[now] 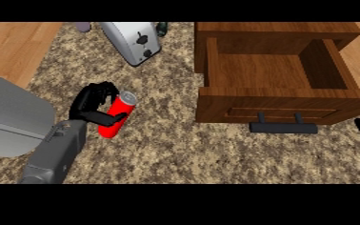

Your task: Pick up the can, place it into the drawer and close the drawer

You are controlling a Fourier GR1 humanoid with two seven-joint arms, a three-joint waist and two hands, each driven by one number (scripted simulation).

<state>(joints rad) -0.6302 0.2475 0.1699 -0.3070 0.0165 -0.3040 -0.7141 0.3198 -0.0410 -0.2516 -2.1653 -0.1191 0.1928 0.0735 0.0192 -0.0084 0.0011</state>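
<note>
A red can with a silver top is held tilted above the speckled counter at centre left. My left hand is around it: the thumb crosses the can's front and the curled fingers sit behind its upper left side. To the right, the wooden drawer stands pulled open, its inside bare, with a black handle on its front. Only a dark sliver at the right edge shows where my right hand may be.
A silver toaster stands at the back, left of the drawer. A large grey box fills the left edge beside my forearm. Small dark items and a grey one sit at the far back.
</note>
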